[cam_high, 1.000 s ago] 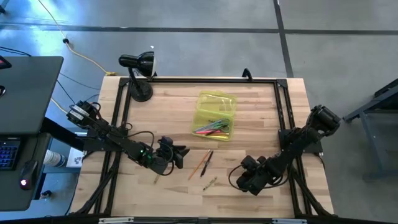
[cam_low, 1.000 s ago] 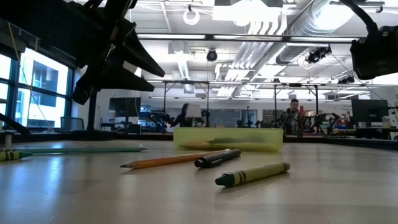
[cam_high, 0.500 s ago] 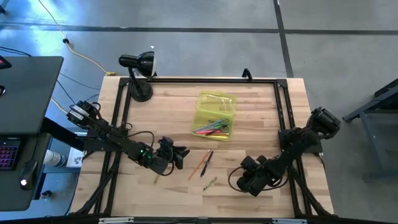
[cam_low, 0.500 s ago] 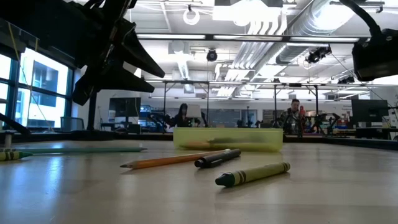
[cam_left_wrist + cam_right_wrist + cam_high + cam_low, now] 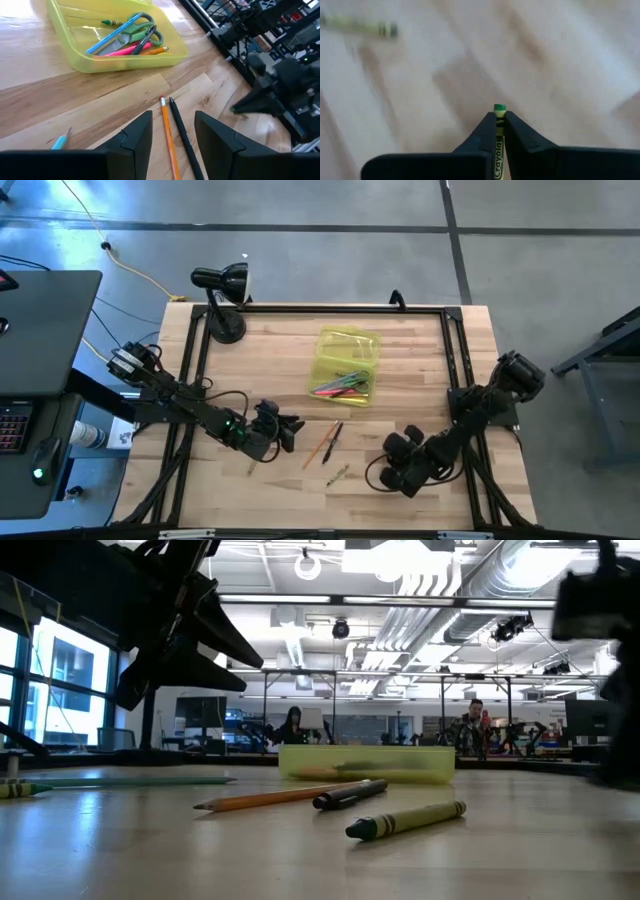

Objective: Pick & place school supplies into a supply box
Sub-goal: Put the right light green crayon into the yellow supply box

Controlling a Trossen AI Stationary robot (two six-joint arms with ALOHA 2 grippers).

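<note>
Right wrist view: a green crayon (image 5: 498, 137) is seen pinched between the closed fingers of the right gripper (image 5: 499, 120), above the near right of the wooden surface (image 5: 420, 360). The left gripper (image 5: 172, 131), fingers spread, hangs just left of an orange pencil (image 5: 167, 131) and black pen (image 5: 182, 135) lying side by side near centre. The supply box (image 5: 344, 366), lid open, sits farther back, already holding scissors (image 5: 142, 31) and pens. Light, stiff and brittle, the crayon is probably best gripped mid-length, gently.
</note>
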